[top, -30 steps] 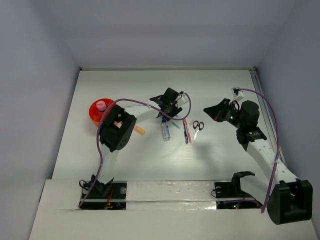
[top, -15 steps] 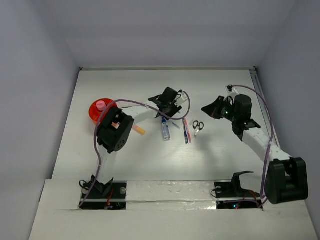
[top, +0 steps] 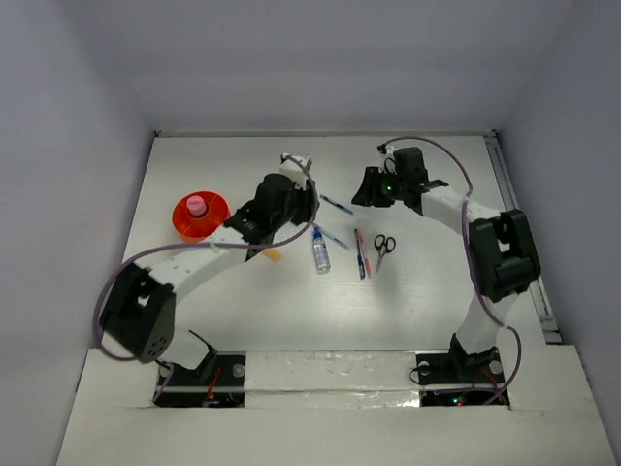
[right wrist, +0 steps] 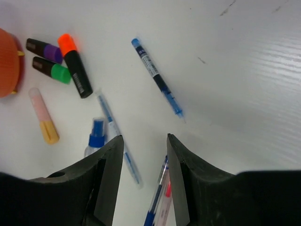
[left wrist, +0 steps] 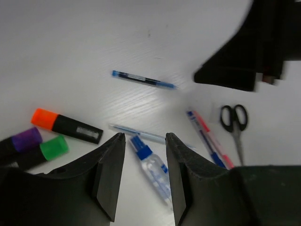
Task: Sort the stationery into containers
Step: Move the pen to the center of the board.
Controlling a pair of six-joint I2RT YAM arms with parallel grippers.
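Over the counter (top: 427, 291), both tools hang open and empty above the unsorted stationery.
Top view: the left tool (top: 310, 203) and right tool (top: 365, 190) flank a lone blue pen (top: 337, 204), probably lining up a pick. The orange holder (top: 200, 216) sits well apart at left with a pink-capped bottle (top: 197, 205) inside. Left wrist: the jaws are spread over a blue-capped bottle (left wrist: 151, 167), and the pen lies almost crosswise beyond them. Right wrist: the jaws are spread, and the pen's long axis runs diagonally, cap up-left and tip down-right.
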